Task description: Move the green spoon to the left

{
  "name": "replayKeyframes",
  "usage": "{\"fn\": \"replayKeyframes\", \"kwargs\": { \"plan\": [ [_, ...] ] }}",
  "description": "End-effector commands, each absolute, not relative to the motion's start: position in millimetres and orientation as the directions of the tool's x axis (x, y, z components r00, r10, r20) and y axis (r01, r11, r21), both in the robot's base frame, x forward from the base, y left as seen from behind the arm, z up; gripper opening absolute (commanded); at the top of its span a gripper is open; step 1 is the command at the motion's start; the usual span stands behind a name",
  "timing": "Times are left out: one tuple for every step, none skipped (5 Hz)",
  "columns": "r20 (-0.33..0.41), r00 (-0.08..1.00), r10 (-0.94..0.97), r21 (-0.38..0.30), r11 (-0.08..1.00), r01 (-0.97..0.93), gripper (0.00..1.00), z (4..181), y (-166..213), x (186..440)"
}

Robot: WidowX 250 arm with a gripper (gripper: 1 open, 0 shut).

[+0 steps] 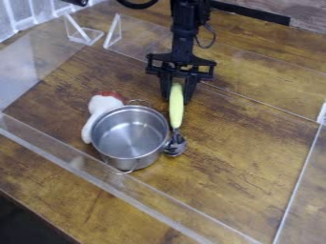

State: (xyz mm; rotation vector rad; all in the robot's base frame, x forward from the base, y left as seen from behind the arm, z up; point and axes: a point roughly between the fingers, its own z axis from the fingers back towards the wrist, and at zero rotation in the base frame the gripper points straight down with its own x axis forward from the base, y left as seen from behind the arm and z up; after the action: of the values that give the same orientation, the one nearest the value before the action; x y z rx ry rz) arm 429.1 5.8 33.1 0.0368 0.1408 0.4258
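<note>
Take the metal pot [128,136] as your landmark; it stands upright on the wooden table [242,143], toward the near left part of the area fenced by the clear acrylic wall [152,208]. That wall's front edge runs just on the near side of the pot, and you can see straight into the pot's shiny, bare interior.

Touching or nearly touching the pot's left rim is the white cloth-like object [95,118], with its red tip at the far end, peeking out beyond the pot's far-left rim.

Just to the right of the pot lies the green spoon [177,107]. Its small metal bowl sits on the table right beside the pot's right wall, near enough that you cannot tell whether they touch. The thick yellow-green handle runs from there away from you, up toward the far side of the pot.

Beyond the pot, at the far end of that handle, you'll find the gripper [180,78] pointing straight down from the black arm. Its dark fingers [158,69] are clenched around the upper end of the spoon's handle, so the claw is grasping the spoon.

Farther back still, well beyond the pot to the far left, clear triangular stands [91,30] sit against the rear of the table.
</note>
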Motion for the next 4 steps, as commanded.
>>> {"fn": "replayKeyframes", "kwargs": {
  "plan": [
    [-0.074, 0.887, 0.456, 0.028, 0.89, -0.455, 0.0, 60.0, 0, 444],
    [-0.094, 0.859, 0.504, 0.029, 0.864, -0.503, 0.0, 58.7, -1, 447],
    [-0.119, 0.826, 0.551, 0.028, 0.833, -0.552, 0.0, 57.2, -8, 443],
    [-0.142, 0.788, 0.598, 0.035, 0.799, -0.6, 0.0, 57.1, -14, 437]
  ]
}}
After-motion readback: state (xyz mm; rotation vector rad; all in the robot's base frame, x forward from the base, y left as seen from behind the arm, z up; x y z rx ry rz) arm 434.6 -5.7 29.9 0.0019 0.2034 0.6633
